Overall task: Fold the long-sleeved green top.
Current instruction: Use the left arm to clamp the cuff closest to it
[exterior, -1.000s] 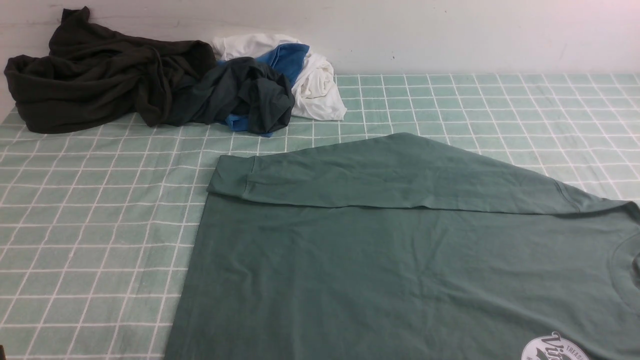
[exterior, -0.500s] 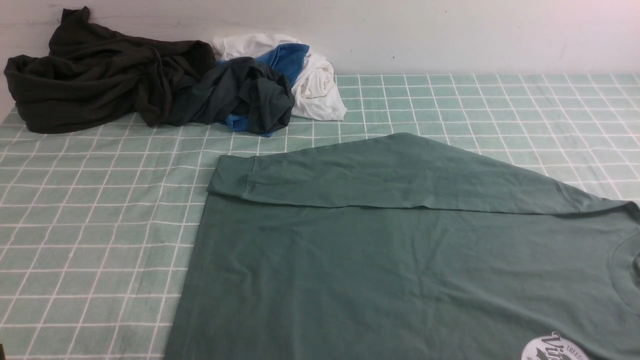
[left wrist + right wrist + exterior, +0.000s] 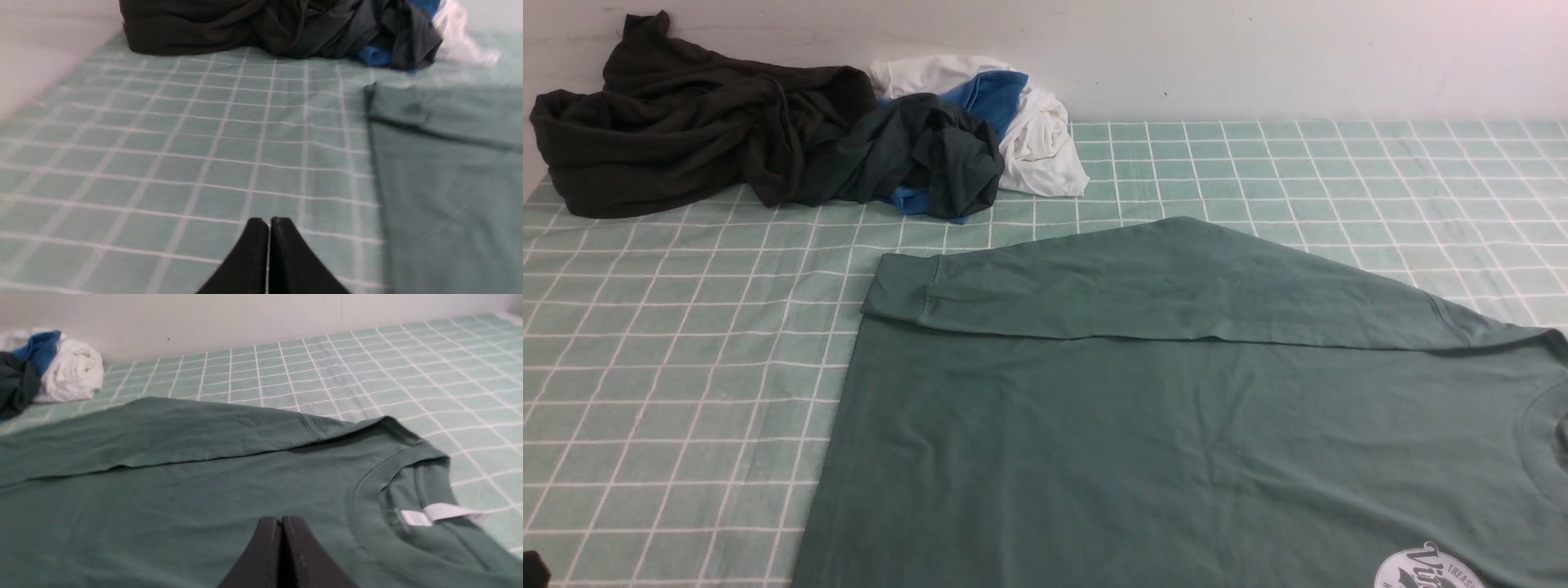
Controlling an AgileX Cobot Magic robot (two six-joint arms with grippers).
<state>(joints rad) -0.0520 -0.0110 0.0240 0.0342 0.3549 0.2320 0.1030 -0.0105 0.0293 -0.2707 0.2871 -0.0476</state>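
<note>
Top: lay before me, chest logo up
Far sleeve: was folded inward
Left: near sleeve unseen; body folds remained
My jaws: both pairs closed, empty, none gripping

The front view looks forward and down from between the arms, covering the green top broadly; the lower wrist views face the heap of clothes — at one o'clock in the left wrist view, ten o'clock in the right.
</note>
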